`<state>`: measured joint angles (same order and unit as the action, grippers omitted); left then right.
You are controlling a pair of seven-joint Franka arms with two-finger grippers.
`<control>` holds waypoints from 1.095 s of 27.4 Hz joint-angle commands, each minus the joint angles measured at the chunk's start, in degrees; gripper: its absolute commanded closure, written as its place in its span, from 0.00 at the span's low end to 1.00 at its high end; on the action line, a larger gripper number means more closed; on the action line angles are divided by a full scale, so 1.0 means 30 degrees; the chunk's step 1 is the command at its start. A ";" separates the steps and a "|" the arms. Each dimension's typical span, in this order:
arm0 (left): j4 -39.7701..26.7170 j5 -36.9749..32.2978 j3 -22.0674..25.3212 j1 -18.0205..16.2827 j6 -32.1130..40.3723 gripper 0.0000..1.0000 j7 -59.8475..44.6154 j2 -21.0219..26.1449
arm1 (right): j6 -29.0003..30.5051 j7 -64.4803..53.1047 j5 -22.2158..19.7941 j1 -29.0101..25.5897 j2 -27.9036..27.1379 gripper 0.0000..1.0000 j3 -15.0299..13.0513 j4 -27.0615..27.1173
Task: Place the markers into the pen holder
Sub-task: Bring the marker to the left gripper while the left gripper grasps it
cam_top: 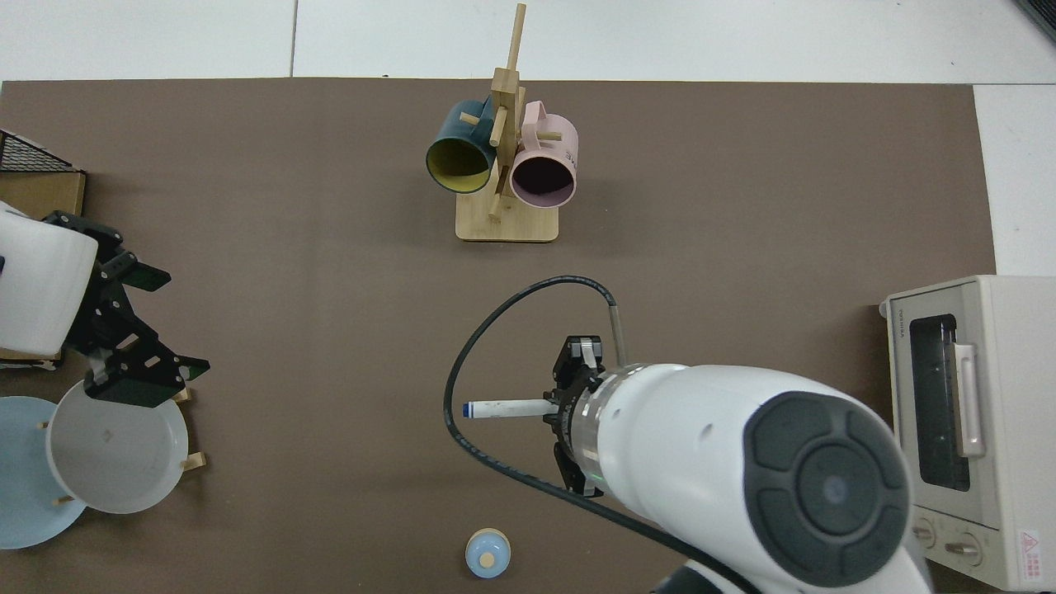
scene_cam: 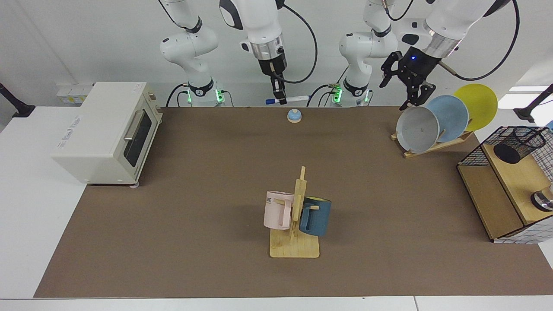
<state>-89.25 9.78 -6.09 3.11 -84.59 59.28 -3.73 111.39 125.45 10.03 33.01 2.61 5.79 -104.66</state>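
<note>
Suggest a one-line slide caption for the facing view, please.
Right gripper carries marker level above table; open left gripper hovers by plates.
</note>
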 commanded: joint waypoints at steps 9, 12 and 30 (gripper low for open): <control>-0.4116 0.0782 -0.0930 0.2360 -0.3763 0.12 0.0925 -0.1892 | 0.0430 0.2363 -0.1235 0.1507 -0.2892 1.00 -0.0115 0.2864; -0.4175 0.0811 -0.0959 0.2361 -0.3882 0.16 0.0837 -0.1834 | 0.0254 0.2363 -0.1323 0.1507 -0.3184 1.00 -0.0086 0.3508; -0.6606 0.1514 -0.2863 0.2742 -0.7076 0.25 -0.1770 -0.1746 | 0.0107 0.2363 -0.1294 0.1566 -0.3684 1.00 -0.0086 0.4389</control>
<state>-105.89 13.46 -15.06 10.36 -103.52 55.32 -7.29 112.73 130.77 7.43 37.28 -7.29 5.68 -93.49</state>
